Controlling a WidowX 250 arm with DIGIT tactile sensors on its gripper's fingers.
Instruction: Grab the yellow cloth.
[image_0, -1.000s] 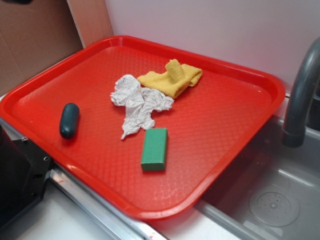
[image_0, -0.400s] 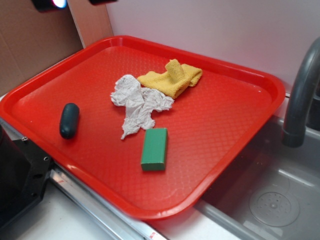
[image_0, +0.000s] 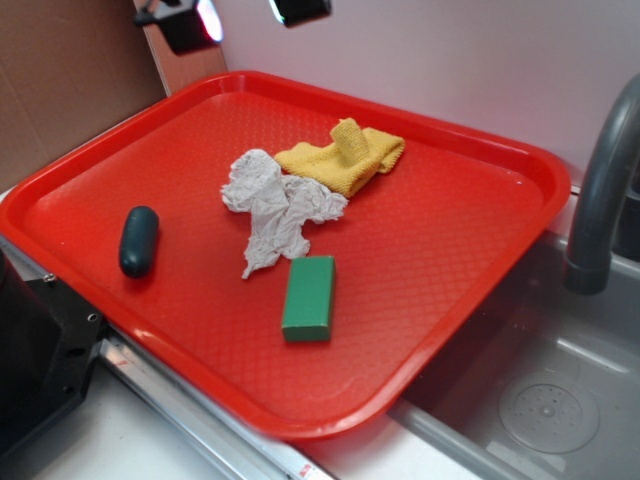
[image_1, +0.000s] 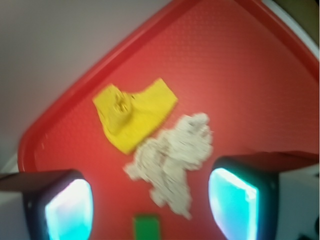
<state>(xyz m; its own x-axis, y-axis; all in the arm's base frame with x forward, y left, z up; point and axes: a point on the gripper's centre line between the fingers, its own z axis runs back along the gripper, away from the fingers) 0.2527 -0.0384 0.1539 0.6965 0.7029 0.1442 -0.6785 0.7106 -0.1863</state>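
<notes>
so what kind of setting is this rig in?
Looks like a toy or mock kitchen sink station. A grey faucet arcs over a sink basin with a drain at right, and a red tray sits beside it. The gripper hovers open above the tray.

Knitted, nubbly yellow cloth (image_0: 343, 157) beside crinkled matt paper tissue (image_0: 272, 208) on glossy (finely dimpled) plastic tray (image_0: 440, 260).
</notes>
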